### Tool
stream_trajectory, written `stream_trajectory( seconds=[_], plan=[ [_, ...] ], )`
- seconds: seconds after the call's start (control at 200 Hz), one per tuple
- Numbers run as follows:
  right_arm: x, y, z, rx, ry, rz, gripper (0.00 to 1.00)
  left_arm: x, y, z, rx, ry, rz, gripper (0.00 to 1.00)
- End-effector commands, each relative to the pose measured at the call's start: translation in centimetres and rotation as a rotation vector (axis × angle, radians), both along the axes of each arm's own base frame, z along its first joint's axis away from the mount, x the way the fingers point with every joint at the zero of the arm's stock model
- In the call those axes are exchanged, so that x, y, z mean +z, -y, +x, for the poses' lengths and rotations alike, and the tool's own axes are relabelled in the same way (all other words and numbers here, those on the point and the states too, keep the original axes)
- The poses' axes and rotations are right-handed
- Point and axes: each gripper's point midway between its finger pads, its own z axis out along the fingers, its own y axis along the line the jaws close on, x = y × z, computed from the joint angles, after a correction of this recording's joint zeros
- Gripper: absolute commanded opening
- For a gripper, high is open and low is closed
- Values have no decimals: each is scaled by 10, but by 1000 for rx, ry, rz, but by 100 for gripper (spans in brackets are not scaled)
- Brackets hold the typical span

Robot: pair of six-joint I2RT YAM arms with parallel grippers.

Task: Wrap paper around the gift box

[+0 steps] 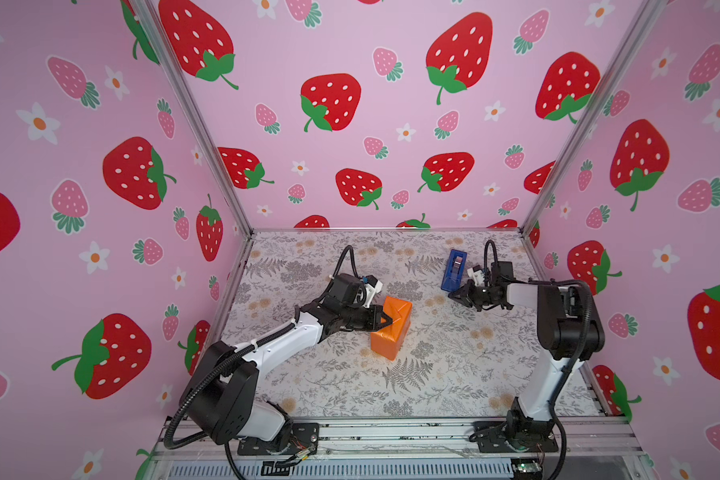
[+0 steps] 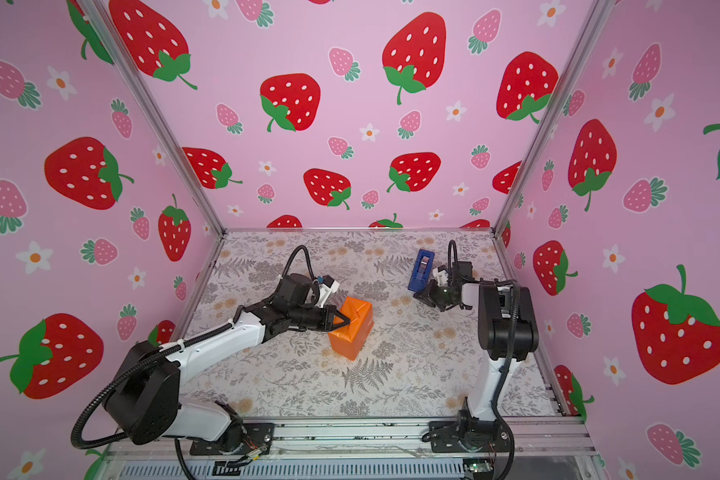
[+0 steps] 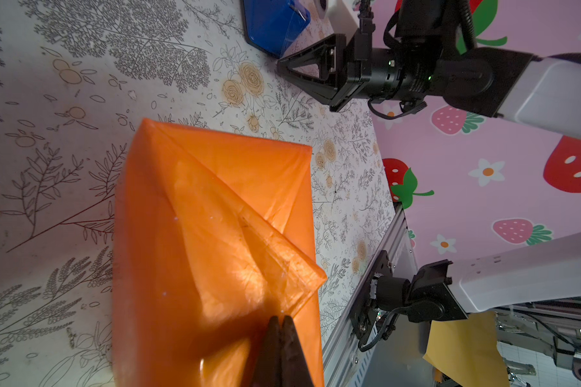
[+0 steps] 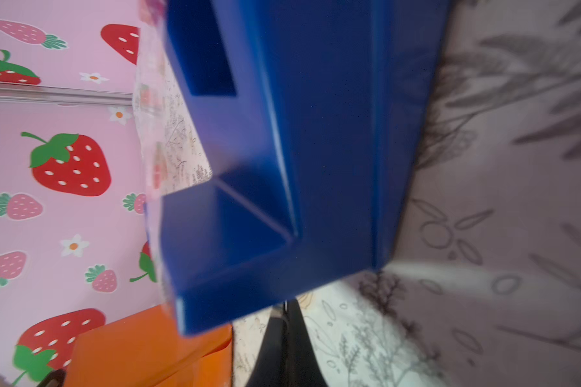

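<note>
The paper (image 1: pixel 391 332) (image 2: pixel 352 332), glossy orange, is folded round a box shape in the middle of the table. It hides the gift box completely. In the left wrist view a triangular flap of paper (image 3: pixel 249 241) lies folded over the face of the package. My left gripper (image 1: pixel 389 321) (image 2: pixel 348 322) (image 3: pixel 280 318) is shut, its tips resting against that flap near its loose corner. My right gripper (image 1: pixel 452 296) (image 2: pixel 416 296) (image 4: pixel 285 306) is shut too, with its tips at the near end of the blue tape dispenser (image 1: pixel 454 270) (image 4: pixel 299 150), well apart from the package.
The blue tape dispenser (image 2: pixel 420 270) (image 3: pixel 275 23) stands at the back right on the floral table cover (image 1: pixel 454 374). Strawberry-print walls close in three sides. An aluminium rail (image 1: pixel 391 432) with both arm bases runs along the front.
</note>
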Motion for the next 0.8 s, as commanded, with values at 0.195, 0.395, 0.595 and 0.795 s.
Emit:
stream_trajectory(
  seconds=[0.195,0.395,0.595,0.795],
  plan=[
    [-5,35,-39,3,-77,-270,0,-44,-21,-20,23,-134,134,0],
    [45,6,-45,93,17,-151,0,-43,-20,-21,14,-134,132,0],
    [123,-56,-75,294,117,26,0,-43,-23,-22,5,-131,150,0],
    [184,-129,-122,545,163,197,0,-44,-21,-22,-4,-132,150,0]
  ],
)
